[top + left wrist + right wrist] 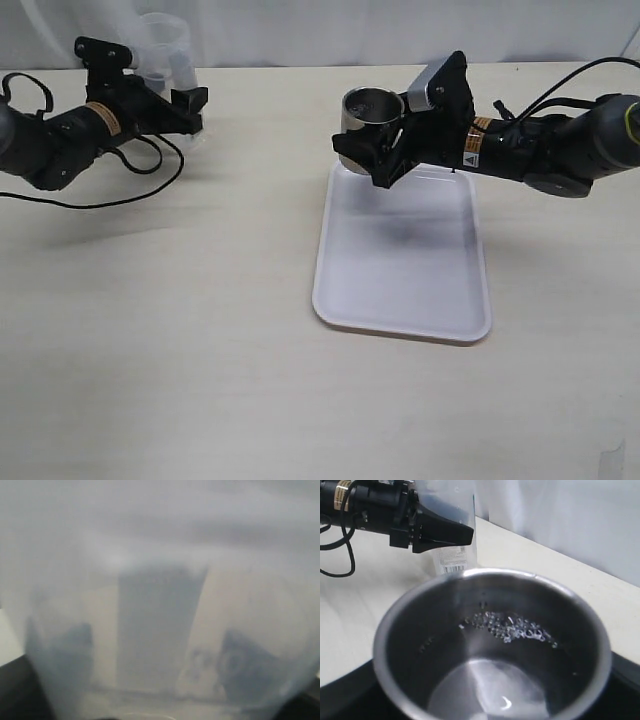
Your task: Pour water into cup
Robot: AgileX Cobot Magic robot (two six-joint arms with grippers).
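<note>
The steel cup [372,108] is held mouth-up, clamped low on its wall between the fingers of the right gripper [372,152], above the far end of the white tray [400,310]; a little water [485,690] pools in its bottom, with beads on the inner wall; well apart to the left, the left gripper [185,105] has its fingers pinched on a clear plastic tumbler [165,45].

One steel cup [371,107], one clear tumbler [168,40], one white tray [400,275], two black robot arms [60,135] [530,150]
</note>
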